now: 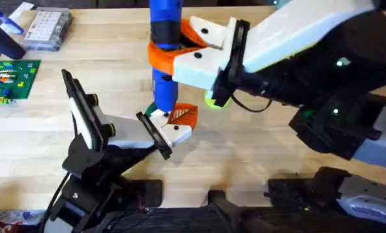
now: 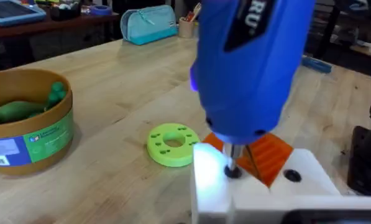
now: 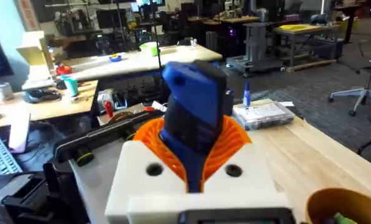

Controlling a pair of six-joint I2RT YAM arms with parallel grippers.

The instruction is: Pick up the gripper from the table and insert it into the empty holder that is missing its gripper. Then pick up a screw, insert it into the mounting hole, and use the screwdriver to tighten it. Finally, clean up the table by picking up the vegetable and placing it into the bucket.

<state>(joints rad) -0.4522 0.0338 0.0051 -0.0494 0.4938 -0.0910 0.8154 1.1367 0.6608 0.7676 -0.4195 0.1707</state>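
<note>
Read progress as late in the screw step.
- Find the right gripper (image 1: 174,53) closed firmly around the screwdriver (image 1: 163,65), holding it upright over the middle of the table (image 1: 257,145).
- In the left wrist view, trace the bit down to a dark screw (image 2: 233,172) seated in the white block (image 2: 210,183). Judge the gripper part inserted and the screw placed, with tightening in hand. Cannot tell whether the screw is fully home.
- Locate the left gripper (image 1: 173,126) directly under the screwdriver tip. It stands shut.
- Check the bucket (image 2: 25,140), which stands well apart from the white block, beyond the lime disc (image 2: 171,144). Note the green vegetable (image 2: 16,112) lying inside it. Treat the clean-up as still to do, going by how things lie.
- Regard as left to do: finishing the tightening, setting the screwdriver down and the clean-up.

Count as follows:
- One screwdriver.
- One bucket.
- One vegetable in the bucket, as far as can be told from the part above the rim.
- One lime disc.
- One screw under the bit, with one more dark hole (image 2: 291,176) just beside it on the same block.
- Two grippers.
- No loose screws to be seen on the table.
</note>
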